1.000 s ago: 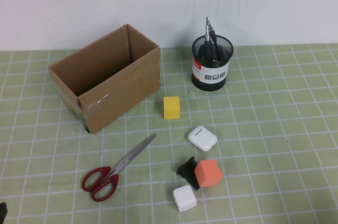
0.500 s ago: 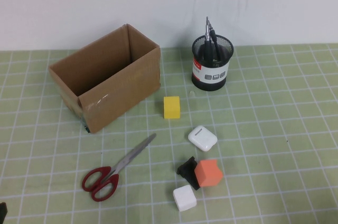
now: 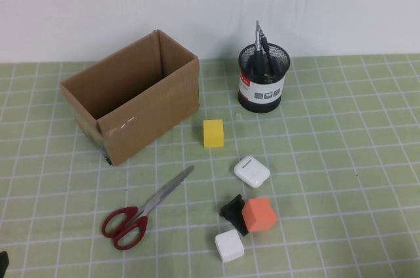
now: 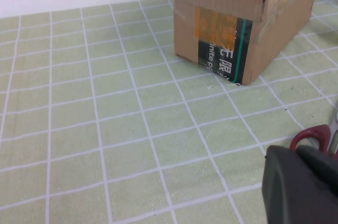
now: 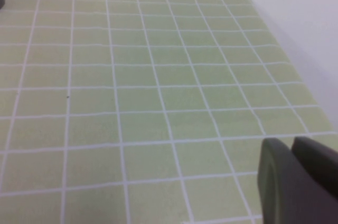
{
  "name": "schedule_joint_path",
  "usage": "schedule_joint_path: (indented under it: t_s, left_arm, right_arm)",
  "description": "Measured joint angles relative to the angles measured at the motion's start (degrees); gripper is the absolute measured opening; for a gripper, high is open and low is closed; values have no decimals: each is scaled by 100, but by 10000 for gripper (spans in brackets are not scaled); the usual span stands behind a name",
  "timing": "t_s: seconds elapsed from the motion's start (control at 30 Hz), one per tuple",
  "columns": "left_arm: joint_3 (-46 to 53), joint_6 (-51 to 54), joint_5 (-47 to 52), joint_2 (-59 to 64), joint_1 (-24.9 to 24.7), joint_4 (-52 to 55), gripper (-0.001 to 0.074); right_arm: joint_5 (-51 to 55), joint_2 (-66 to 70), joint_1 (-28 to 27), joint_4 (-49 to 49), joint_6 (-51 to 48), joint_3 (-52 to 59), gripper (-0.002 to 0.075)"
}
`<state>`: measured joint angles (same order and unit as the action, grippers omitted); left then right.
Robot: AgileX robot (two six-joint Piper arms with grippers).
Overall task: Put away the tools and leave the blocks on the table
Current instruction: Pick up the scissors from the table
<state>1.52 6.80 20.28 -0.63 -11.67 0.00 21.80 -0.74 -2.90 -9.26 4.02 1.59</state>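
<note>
The cardboard box [image 3: 134,104] stands open-topped on the green gridded bench [image 3: 341,160] and serves as the landmark here. Just in front of the box, toward the robot, the red-handled scissors [image 3: 141,211] lie flat with blades shut, tips pointing back and to the right. To the right of the box, beside its near corner, sits the yellow block [image 3: 214,133]; farther right and nearer the robot is a rounded white case [image 3: 251,171]. Beyond that, well away from the box toward the robot, the orange-red block [image 3: 258,214] touches a small black piece [image 3: 232,212], and the white block [image 3: 230,246] sits just beside them. To the right of the box, near the back wall, a black mesh pen holder [image 3: 263,79] holds two black-handled, metal-tipped tools [image 3: 261,45] standing upright. The left gripper [image 4: 301,187] is closed and empty, low over the bench in front of the box's taped corner [image 4: 224,49], with the scissors' red handle [image 4: 314,135] just beyond it. The right gripper [image 5: 298,179] is also closed and empty, over bare mat far to the right of the box.
</note>
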Motion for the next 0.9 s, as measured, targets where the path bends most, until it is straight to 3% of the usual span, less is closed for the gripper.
schedule_joint_path:
  t_s: [0.9]
  left_arm:
    - [0, 0, 0, 0, 0, 0, -4]
  right_arm:
    - [4, 0, -50, 282, -93, 0, -7]
